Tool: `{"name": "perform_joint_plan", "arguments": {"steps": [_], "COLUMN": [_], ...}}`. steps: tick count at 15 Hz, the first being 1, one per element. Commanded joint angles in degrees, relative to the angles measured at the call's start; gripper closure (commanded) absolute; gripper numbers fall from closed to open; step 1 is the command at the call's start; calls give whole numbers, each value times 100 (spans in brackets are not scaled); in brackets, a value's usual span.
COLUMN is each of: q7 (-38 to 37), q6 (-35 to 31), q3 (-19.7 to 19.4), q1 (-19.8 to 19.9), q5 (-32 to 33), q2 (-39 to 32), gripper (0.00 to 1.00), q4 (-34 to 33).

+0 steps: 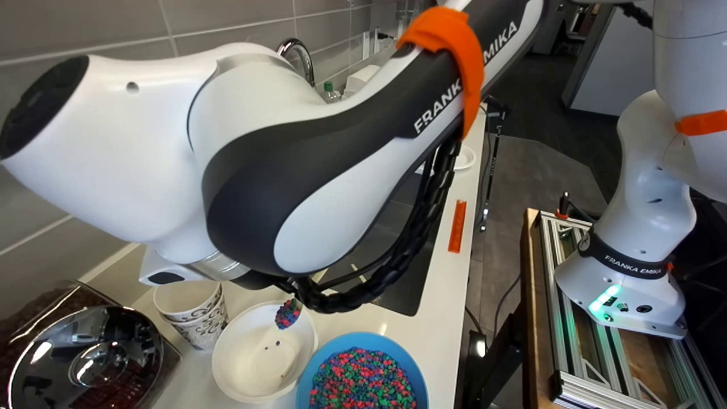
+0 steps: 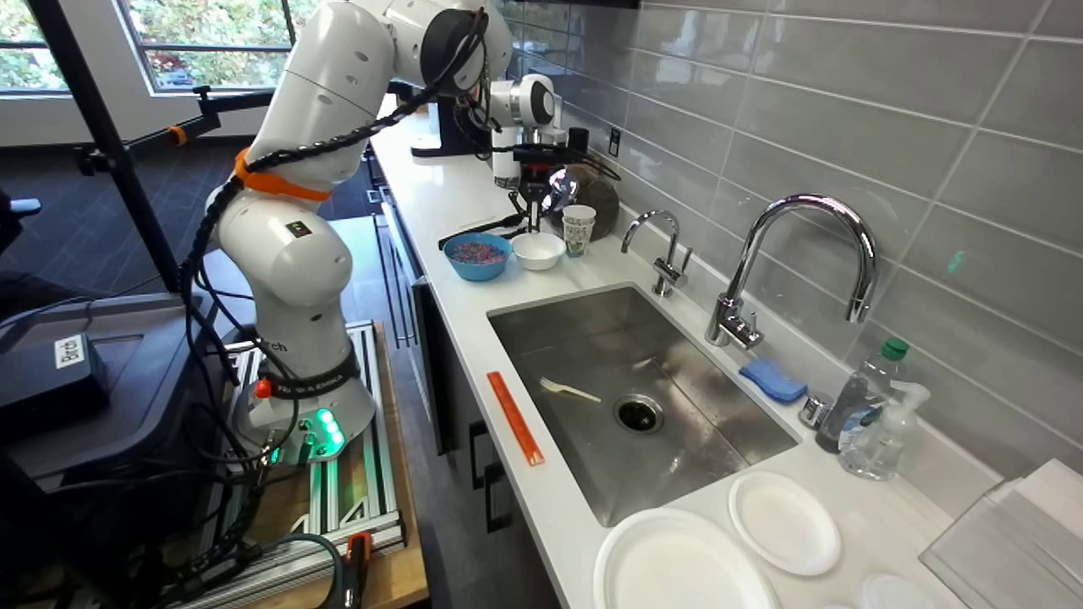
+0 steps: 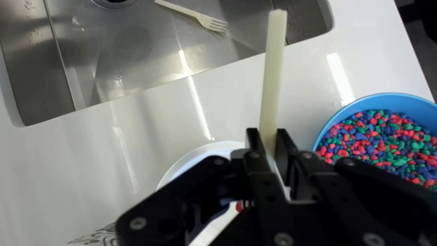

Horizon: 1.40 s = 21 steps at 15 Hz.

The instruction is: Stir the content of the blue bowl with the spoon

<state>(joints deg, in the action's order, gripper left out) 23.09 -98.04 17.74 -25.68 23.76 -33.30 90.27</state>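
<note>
- Found the gripper (image 3: 268,134) clamped on the spoon (image 3: 273,75), pads to either side of the handle, with a long run of handle past the tips in the wrist view.
- Located the spoon's lower end against the inside of the white bowl (image 1: 244,363) in an exterior view, next to the blue bowl (image 2: 479,270) and not in it; could not tell height or contact.
- Noted a coloured clump (image 1: 288,314) on that end (stuck or merely scooped, not determinable).
- Rate the spoon as light and fairly stiff, probably moulded plastic, with slight flex to be expected along so thin a handle.
- Treat as smooth and liable to pivot under sideways load; advise a hold on the flat of the handle, lower toward the scoop, and a gentle push to avoid snapping.
- Recorded the content (image 1: 363,382) as loose, rounded, irregular pebbles in pink-red, blue and green, hard-looking; expect drag and possible spill at the rim.
- Recorded the blue bowl as round and smooth-walled, apparently plastic; expect sliding on the glossy white counter (image 3: 232,102).
- Recorded the patterned cup (image 2: 579,230) as tapered, the sink (image 3: 143,68) as brushed-looking metal with a pale fork (image 3: 209,22) inside.
- Judged stirring not under way; next, carry the spoon over the blue bowl.
</note>
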Motion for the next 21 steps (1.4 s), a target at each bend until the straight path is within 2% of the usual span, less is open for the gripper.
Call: {"name": "perform_joint_plan", "arguments": {"steps": [1, 21], "q7": [77, 136], "q6": [471, 1863], "q3": [-99, -355], "q1": [-232, -917], "q5": [278, 1177], "q2": [-361, -1161], "gripper": [96, 96], "q4": [-533, -1838]}}
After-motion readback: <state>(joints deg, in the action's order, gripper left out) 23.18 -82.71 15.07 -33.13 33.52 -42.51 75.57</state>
